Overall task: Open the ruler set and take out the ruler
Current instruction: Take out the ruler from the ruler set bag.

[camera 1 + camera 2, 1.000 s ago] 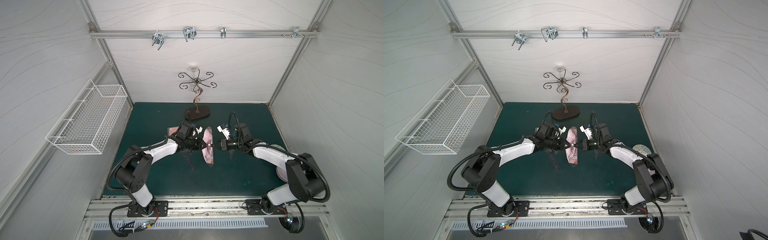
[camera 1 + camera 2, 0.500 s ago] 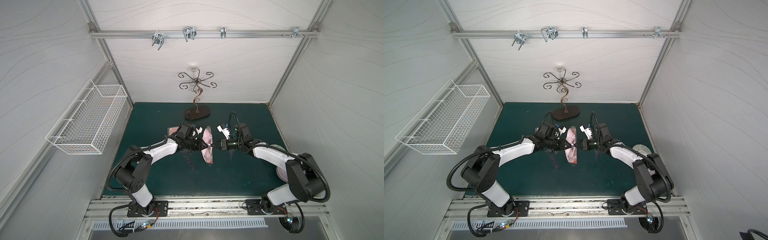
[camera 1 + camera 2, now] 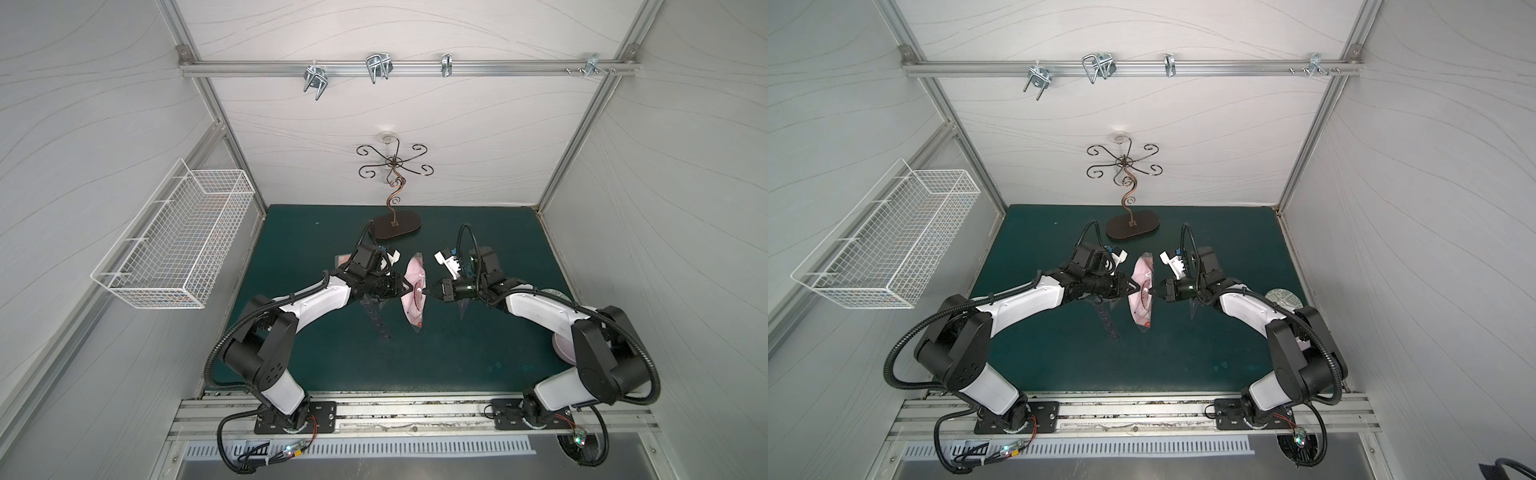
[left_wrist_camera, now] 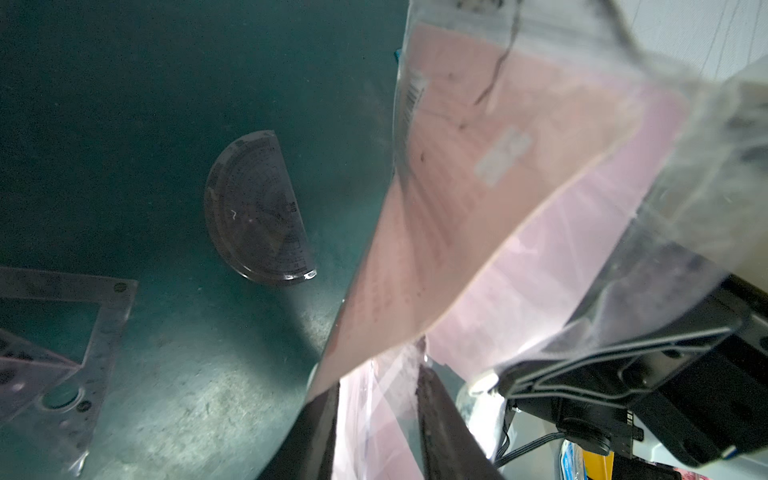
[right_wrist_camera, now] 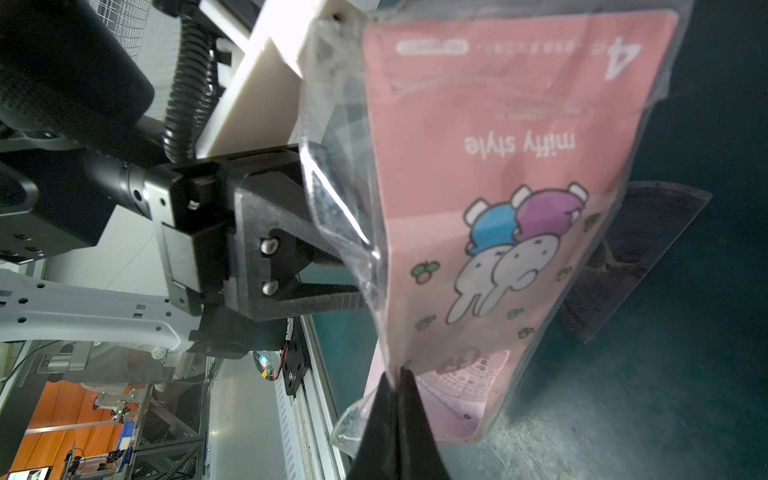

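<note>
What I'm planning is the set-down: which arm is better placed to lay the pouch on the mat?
Right. The right gripper has its fingers shut on the pouch, holding it aloft. The left gripper has its fingers apart around the pouch's edge and is apparently not gripping.

Robotics lab test cell: white panel walls (image 3: 415, 124), aluminium framing (image 3: 395, 69), green mat (image 3: 415, 365), arms (image 3: 316, 299) bolted to a base rail (image 3: 407, 417).

The pouch (image 5: 345, 216) is clear, glossy, crinkled plastic film over a smooth pink printed card (image 5: 498, 166). The protractor (image 4: 255, 212) and set square (image 4: 99, 345) are smoky translucent plastic. The mat (image 3: 457, 353) is matt dark green, scuffed pale in patches. The left basket (image 3: 178, 249) is white-coated wire; the far stand (image 3: 395, 229), dark metal.
</note>
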{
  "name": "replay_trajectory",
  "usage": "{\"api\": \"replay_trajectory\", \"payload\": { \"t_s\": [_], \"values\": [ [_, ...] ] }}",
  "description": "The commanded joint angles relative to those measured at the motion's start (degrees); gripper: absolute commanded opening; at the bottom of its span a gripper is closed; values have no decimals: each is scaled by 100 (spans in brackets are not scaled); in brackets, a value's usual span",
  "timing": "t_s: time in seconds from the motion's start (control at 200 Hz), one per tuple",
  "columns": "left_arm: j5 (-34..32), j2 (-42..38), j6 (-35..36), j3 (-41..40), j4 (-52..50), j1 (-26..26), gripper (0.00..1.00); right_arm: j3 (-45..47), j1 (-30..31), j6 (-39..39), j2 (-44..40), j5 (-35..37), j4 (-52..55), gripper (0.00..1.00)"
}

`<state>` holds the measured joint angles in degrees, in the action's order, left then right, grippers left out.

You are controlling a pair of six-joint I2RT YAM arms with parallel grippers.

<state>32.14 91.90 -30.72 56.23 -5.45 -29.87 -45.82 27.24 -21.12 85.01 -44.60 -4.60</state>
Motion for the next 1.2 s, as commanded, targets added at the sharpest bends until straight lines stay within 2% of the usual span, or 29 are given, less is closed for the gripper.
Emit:
{"api": "replay_trajectory", "payload": {
  "t_s": [0.0, 0.16, 0.37, 0.46, 0.735, 0.805, 0.98, 1.08, 1.196],
  "values": [
    [72, -263, -116, -69, 383, 91, 41, -152, -35, 156, 5, -15, 132, 0],
    [191, -288, -126, -114, 591, 83, 51, -190, -35, 162, 60, -20, 153, 0],
    [3, 28, 298, 103, 153, -167, 50, -208, -26, 84, 12, -39, 113, 0],
    [-58, 124, 380, 146, 87, -223, 41, -208, -26, 79, -9, -35, 115, 0],
    [0, 357, 364, 307, 313, -387, 46, -191, -23, 8, 0, -72, 21, 0],
    [79, 461, 269, 308, 561, -416, 40, -139, -17, -73, -3, -75, -101, 0],
    [196, 689, 197, 408, 733, -454, 6, -120, -17, -81, -59, 54, -15, 0],
    [173, 673, 211, 448, 699, -456, 0, -183, -22, 1, -74, 312, 292, 0],
    [119, 616, 283, 572, 463, -450, 0, -228, -113, -22, -125, 793, 686, 0]
  ]
}}
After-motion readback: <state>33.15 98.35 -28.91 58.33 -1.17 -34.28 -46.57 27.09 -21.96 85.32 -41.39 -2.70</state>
